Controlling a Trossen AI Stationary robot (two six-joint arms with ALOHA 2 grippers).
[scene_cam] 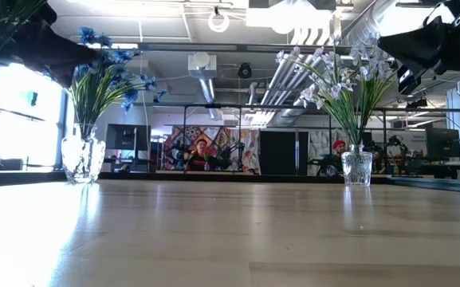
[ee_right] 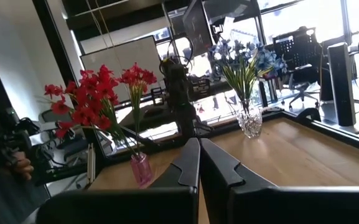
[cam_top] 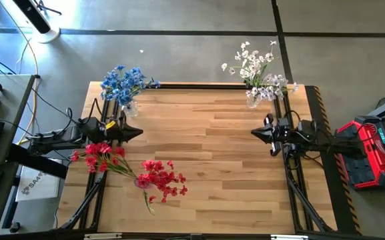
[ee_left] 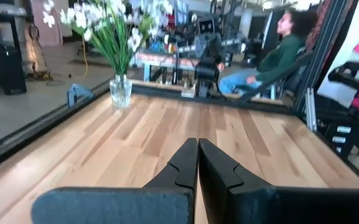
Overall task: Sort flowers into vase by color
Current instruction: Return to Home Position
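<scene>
**High view: every colour in its vase, both jaws empty**

Closest in, my left gripper and right gripper sit at opposite sides of the bench, tips facing each other across bare wood. Both wrist views show the jaws pressed together on nothing. I read that as a resting pose, since no stem lies loose to fetch.

Just beside the left arm, toward the near edge, the red flowers stand in the pink vase, apart from the jaws. Farther off, along the back edge, the blue flowers fill a clear vase beyond the left arm. The white flowers fill a second clear vase beyond the right. Each colour has its own vase, so I judge the sorting done.
</scene>
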